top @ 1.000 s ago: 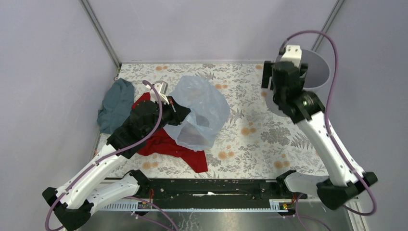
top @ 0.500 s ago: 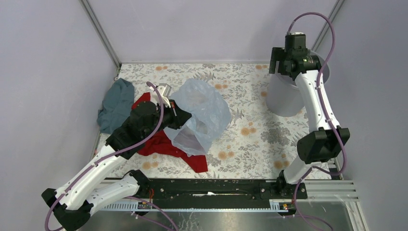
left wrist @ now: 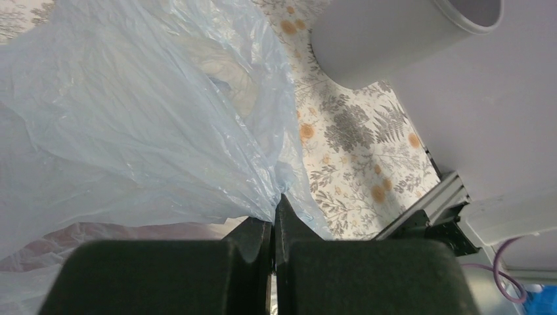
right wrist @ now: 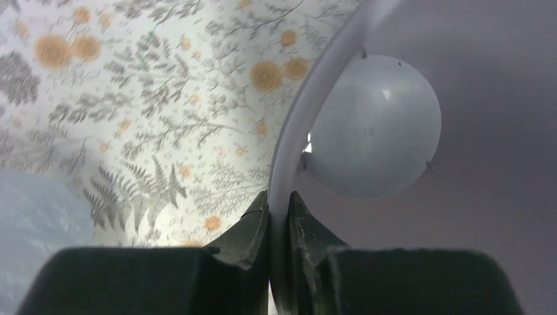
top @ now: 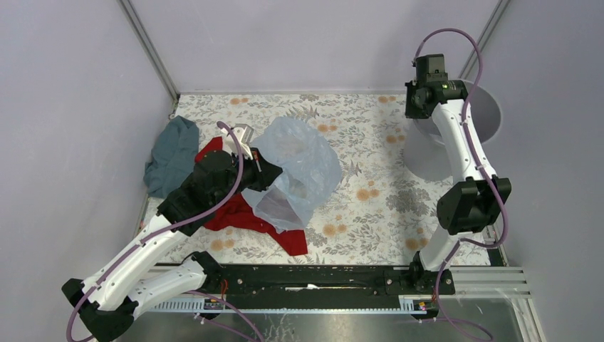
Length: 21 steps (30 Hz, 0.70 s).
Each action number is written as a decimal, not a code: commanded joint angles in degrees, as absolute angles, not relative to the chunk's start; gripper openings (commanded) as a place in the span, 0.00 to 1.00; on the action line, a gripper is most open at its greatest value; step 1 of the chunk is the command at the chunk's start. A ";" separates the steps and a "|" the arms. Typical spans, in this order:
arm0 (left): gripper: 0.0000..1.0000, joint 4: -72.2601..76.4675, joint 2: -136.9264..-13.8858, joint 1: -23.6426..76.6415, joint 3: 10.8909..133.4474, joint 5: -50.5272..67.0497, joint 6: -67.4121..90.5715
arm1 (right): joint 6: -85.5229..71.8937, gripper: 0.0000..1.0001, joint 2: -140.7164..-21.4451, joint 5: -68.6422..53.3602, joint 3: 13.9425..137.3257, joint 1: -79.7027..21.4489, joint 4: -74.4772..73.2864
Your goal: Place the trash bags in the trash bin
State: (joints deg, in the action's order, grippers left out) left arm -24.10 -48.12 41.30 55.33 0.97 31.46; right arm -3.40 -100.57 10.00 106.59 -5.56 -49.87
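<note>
The pale blue translucent trash bag [top: 299,167] hangs from my left gripper, held well above the table. My left gripper [left wrist: 274,210] is shut on a pinched fold of the trash bag [left wrist: 131,118]. The light grey trash bin [top: 484,117] stands at the back right. My right gripper [right wrist: 279,203] is shut on the rim of the trash bin [right wrist: 309,111], one finger outside the wall and one inside; the bin's round bottom shows past the rim. In the top view the right gripper [top: 424,107] sits at the bin's left rim.
A red cloth [top: 246,214] lies under the bag and the left arm. A teal-grey cloth [top: 171,153] is bunched at the table's left edge. Walls close in behind and on both sides. The black rail [top: 313,278] runs along the near edge.
My right gripper came down onto the bin's left rim and closed on it; the bin shifted slightly right. The left arm with the bag has barely moved.
</note>
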 commanded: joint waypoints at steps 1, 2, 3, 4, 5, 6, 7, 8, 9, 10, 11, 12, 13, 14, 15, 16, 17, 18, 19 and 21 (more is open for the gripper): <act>0.00 -23.28 -47.42 41.28 55.55 -4.29 29.38 | -4.74 0.07 -95.69 2.62 103.46 -8.01 -52.52; 0.00 -23.29 -47.49 41.30 55.35 -5.90 29.40 | -4.88 0.04 -94.58 2.52 102.46 -9.44 -52.90; 0.00 -23.29 -47.79 41.26 55.21 -7.03 29.41 | -5.29 0.02 -93.44 2.77 101.25 -11.08 -53.00; 0.00 -23.25 -48.10 41.29 55.41 -7.83 29.36 | -5.63 0.01 -92.25 2.47 99.98 -12.84 -52.96; 0.00 -23.29 -48.49 41.28 55.83 -8.27 29.33 | -5.78 0.00 -91.06 1.87 98.56 -14.80 -53.04; 0.00 -23.37 -48.69 41.28 56.42 -8.54 29.35 | -6.06 0.00 -89.95 1.24 97.23 -16.67 -52.93; 0.00 -23.34 -48.75 41.26 56.89 -8.79 29.33 | -6.33 0.00 -88.83 0.78 95.77 -18.81 -52.76; 0.00 -23.36 -48.70 41.30 57.29 -9.24 29.18 | -6.70 0.00 -88.01 0.49 94.61 -20.74 -52.96; 0.00 -23.38 -48.51 41.29 57.49 -9.96 29.10 | -7.17 0.00 -87.38 0.16 93.63 -22.41 -53.14; 0.00 -23.36 -48.20 41.27 57.68 -10.80 28.91 | -7.67 0.00 -86.77 0.10 92.73 -23.92 -53.45; 0.00 -23.51 -47.98 41.28 57.83 -11.74 28.66 | -8.11 0.00 -86.22 -0.97 91.96 -25.59 -53.53; 0.00 -23.74 -47.69 41.29 57.96 -12.77 28.57 | -8.58 0.00 -85.66 -1.60 91.11 -26.63 -53.54; 0.00 -23.94 -47.45 41.26 58.12 -13.57 28.52 | -8.92 0.00 -85.14 -1.88 90.51 -27.52 -53.53; 0.00 -24.24 -47.33 41.28 58.41 -14.18 28.47 | -9.38 0.00 -84.68 -1.97 90.18 -28.21 -53.59; 0.00 -24.46 -47.35 41.29 58.63 -14.56 28.55 | -9.71 0.00 -84.19 -2.15 89.85 -28.93 -53.53; 0.00 -24.69 -47.35 41.26 58.96 -14.77 28.63 | -9.87 0.00 -83.79 -2.39 89.59 -29.54 -53.42; 0.00 -24.88 -47.51 41.25 59.34 -14.89 28.67 | -10.09 0.01 -83.38 -2.62 89.43 -30.08 -53.20; 0.00 -25.29 -47.65 41.30 59.73 -15.23 28.96 | -10.17 0.02 -82.95 -2.94 88.94 -30.54 -52.75; 0.00 -25.61 -47.78 41.24 60.25 -15.64 29.26 | -10.17 0.04 -82.44 -3.51 88.42 -30.91 -52.10; 0.00 -26.03 -47.94 41.28 60.84 -15.73 29.99 | -10.34 0.09 -81.66 -4.36 87.47 -31.11 -50.95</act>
State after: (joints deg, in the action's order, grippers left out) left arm -26.28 -48.45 41.30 57.17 -12.86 29.78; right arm -4.19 -83.46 3.29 89.73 -29.80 -51.24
